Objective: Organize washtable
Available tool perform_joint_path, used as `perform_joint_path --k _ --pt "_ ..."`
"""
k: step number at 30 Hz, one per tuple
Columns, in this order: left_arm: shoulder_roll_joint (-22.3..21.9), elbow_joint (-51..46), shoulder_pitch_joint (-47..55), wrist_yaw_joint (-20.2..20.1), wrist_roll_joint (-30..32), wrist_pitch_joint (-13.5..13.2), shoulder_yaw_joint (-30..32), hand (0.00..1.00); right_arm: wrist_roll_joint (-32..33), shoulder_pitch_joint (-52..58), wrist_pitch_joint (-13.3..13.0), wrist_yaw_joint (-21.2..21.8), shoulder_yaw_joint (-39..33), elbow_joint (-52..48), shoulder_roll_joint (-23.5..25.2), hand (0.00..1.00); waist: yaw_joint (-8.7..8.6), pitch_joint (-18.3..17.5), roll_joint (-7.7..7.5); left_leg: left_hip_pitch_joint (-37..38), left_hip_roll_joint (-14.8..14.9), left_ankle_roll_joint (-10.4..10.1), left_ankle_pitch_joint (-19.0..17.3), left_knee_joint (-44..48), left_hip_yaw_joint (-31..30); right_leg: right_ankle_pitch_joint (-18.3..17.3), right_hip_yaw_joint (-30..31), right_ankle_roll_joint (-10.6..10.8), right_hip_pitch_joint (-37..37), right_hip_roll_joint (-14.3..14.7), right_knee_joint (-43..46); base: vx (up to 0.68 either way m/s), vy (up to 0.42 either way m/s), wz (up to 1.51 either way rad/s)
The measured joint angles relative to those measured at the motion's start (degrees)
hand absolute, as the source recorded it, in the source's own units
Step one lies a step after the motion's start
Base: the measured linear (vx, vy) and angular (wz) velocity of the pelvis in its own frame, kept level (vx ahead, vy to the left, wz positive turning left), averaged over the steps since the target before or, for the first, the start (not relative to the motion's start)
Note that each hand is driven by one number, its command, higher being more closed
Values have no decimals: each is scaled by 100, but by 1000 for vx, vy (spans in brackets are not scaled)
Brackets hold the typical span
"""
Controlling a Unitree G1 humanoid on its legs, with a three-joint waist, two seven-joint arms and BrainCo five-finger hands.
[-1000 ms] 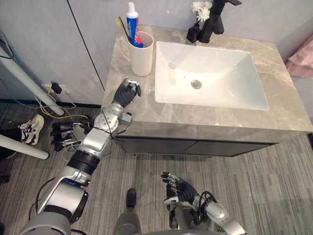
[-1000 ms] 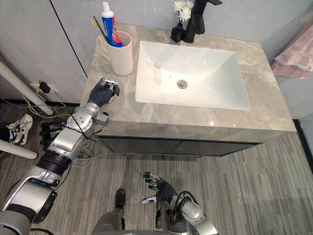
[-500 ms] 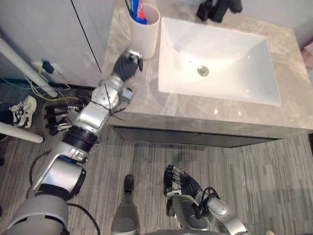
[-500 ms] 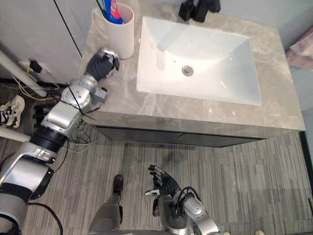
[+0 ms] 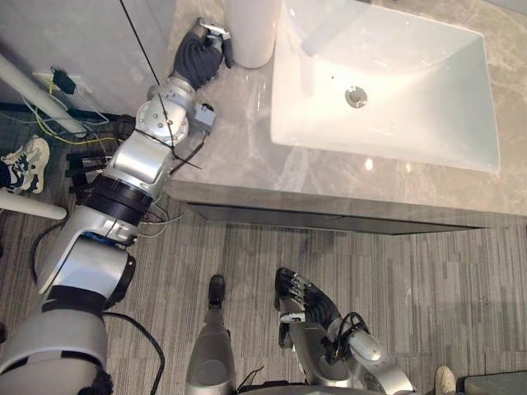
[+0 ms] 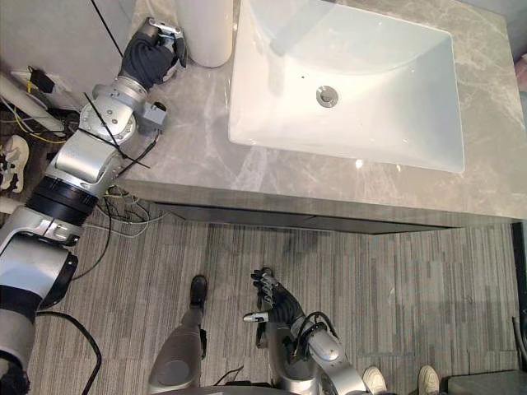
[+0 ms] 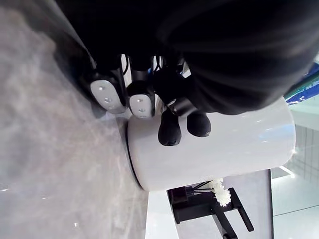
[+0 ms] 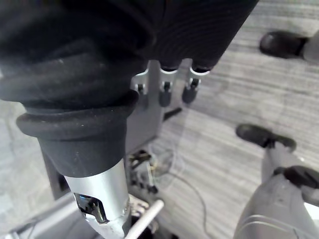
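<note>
left hand [image 5: 200, 56]: clenched, fingers curled round nothing, low over grey marble countertop [image 5: 239, 148] | white cup [image 5: 251, 33]: upright just past its fingertips, contact unclear | white sink [image 5: 387, 90]: beyond cup, to this hand's right | right hand [image 5: 303, 301]: relaxed, fingers straight, over striped floor [image 5: 428, 280]

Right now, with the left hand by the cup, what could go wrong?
The left hand has curled fingers right beside the cup; a push could tip it toward the sink. With fingers curled, it cannot wrap the cup without opening first. The right hand hangs low, too far to steady anything.
</note>
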Motion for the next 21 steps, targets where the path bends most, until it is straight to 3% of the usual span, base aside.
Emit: perform_joint_path --k 7,13,21 --pt "3 16 -15 109 -23 -43 1 100 2 0 -12 0 11 52 0 0 -55 10 -22 -15 0 -1 0 -1 8 -3 10 2 -24 -2 9 0 0 0" --pt "31 380 -467 124 -128 -60 3 100 2 -4 -25 0 57 285 9 0 -124 73 -154 -96 -15 -1 5 3 18 6 20 -2 -119 -9 35 0 0 0" --pt "72 625 -608 103 -252 -36 -201 100 4 -4 -28 11 50 191 34 0 -127 81 -146 41 -33 0 2 6 45 10 55 -2 5 -6 26 8 3 -2"
